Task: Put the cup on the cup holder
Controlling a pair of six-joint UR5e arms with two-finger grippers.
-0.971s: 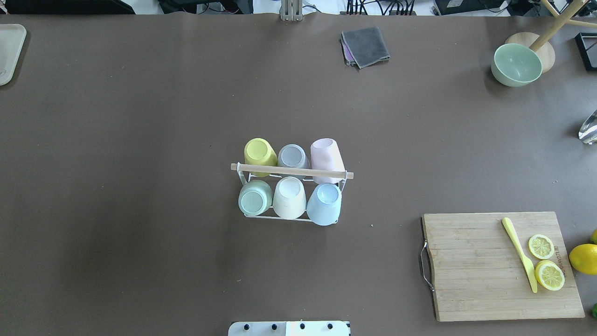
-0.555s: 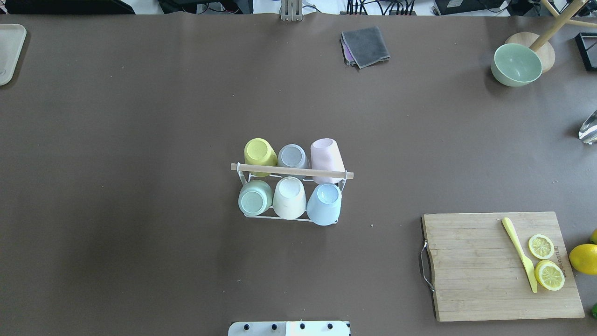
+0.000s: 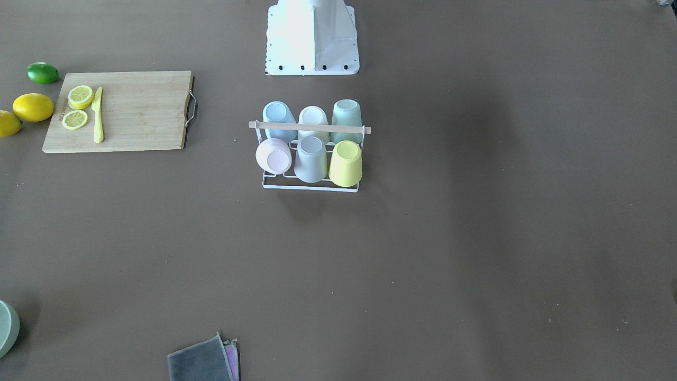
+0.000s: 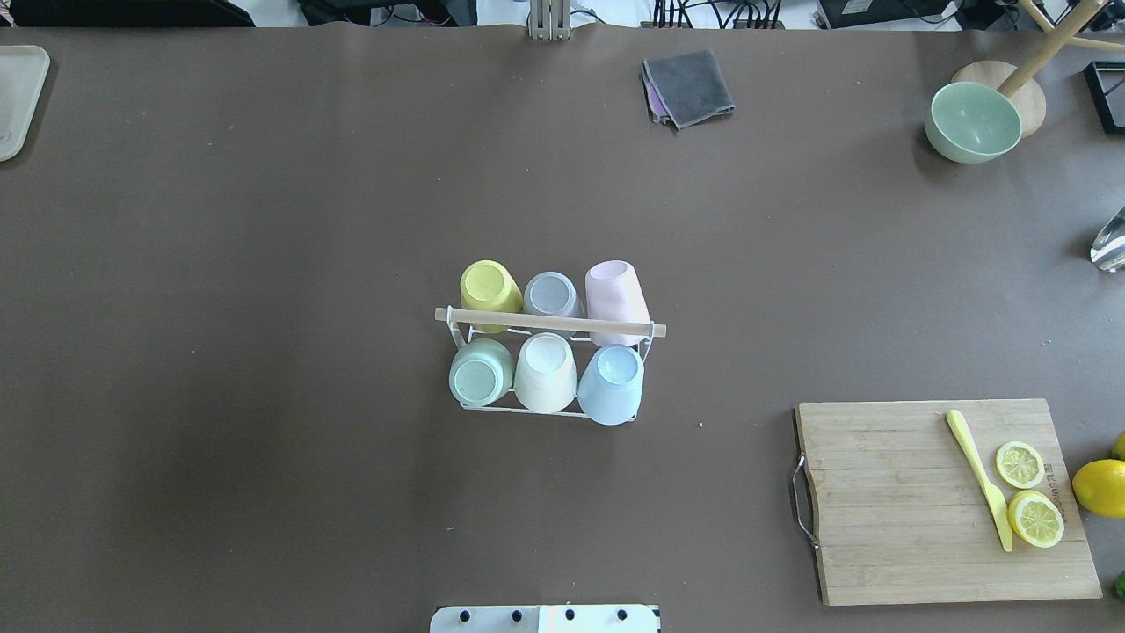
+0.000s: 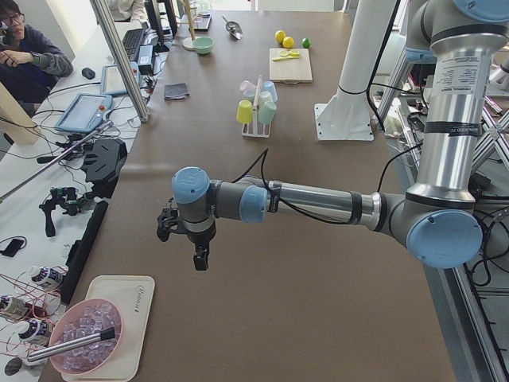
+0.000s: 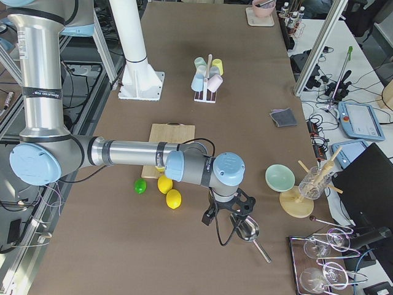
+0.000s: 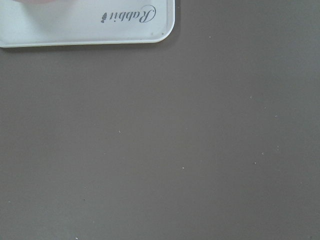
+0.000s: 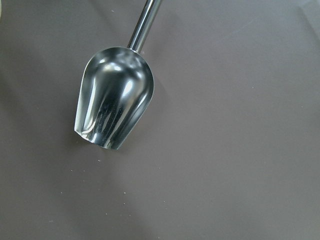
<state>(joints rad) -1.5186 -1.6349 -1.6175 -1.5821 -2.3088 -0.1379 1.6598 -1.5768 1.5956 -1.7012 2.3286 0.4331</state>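
Logged the cup holder (image 4: 549,322) at the middle of the table (image 4: 264,264), with its long axis, the wooden rod (image 3: 309,127), laid left to right across the robot's front.

Counted six cups on it, all mouth down over the prongs, in two rows of three:
- Far row: yellow cup (image 4: 490,288), grey cup (image 4: 551,294), pink cup (image 4: 615,297), the last somewhat tilted.
- Row nearer the robot: green cup (image 4: 479,374), cream cup (image 4: 545,371), blue cup (image 4: 613,384).

Found no loose cup anywhere on the table. Judged the task as good as done, with no prong visibly free.

Placed the left claw (image 5: 200,256) at the table's left end, hung above bare table near a white tray (image 7: 75,25). Found it spread.

Placed the right claw (image 6: 216,222) at the right end, hung over a steel scoop (image 8: 114,102). Likewise found it spread.

Marked the cup holder as lying toward the robot's right from the left claw and toward its left from the right claw, well apart from both. Could not call either arm the nearer. Judged that any further placing would call for a long inward reach, roughly along the rod's line.
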